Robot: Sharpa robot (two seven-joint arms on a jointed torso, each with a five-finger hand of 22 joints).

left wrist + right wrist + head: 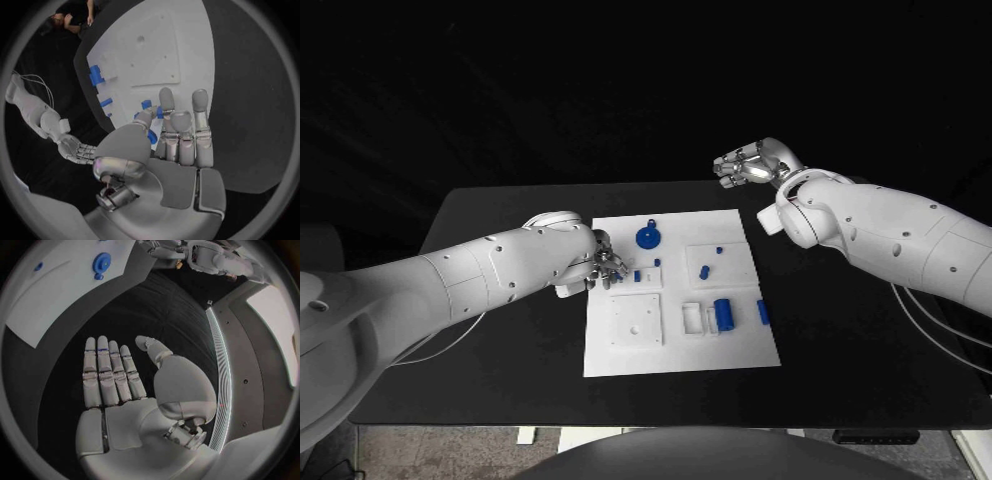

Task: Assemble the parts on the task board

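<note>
While the white board (678,340) lies flat in the middle of the black counter (502,215), the left robot hand (600,268) hangs over the board's left edge, at its far half. Seen from the left wrist, its thumb and one fingertip (145,116) pinch a small blue piece (147,104) just above the board, with the other fingers held straight beside it. Right of that hand, near the board's far edge, sits a round blue knob (648,237) with a short stem pointing away from the robot. Further right, in the far right part of the board, a short blue peg (705,270) lies at a slant, and a tiny blue bit (718,247) lies just beyond it. Toward the board's near side, a raised white square plate (636,319) takes up the left half. Right of the plate stands a white holder (692,318), then a thick blue cylinder (723,311) lying just beside it, and last a slimmer blue bar (763,312) close to the board's right edge. Off the board's far right corner and well above the counter, the right robot hand (750,165) is raised and grasps nothing; from the right wrist its fingers (104,371) lie straight side by side, thumb apart, palm bare.
</note>
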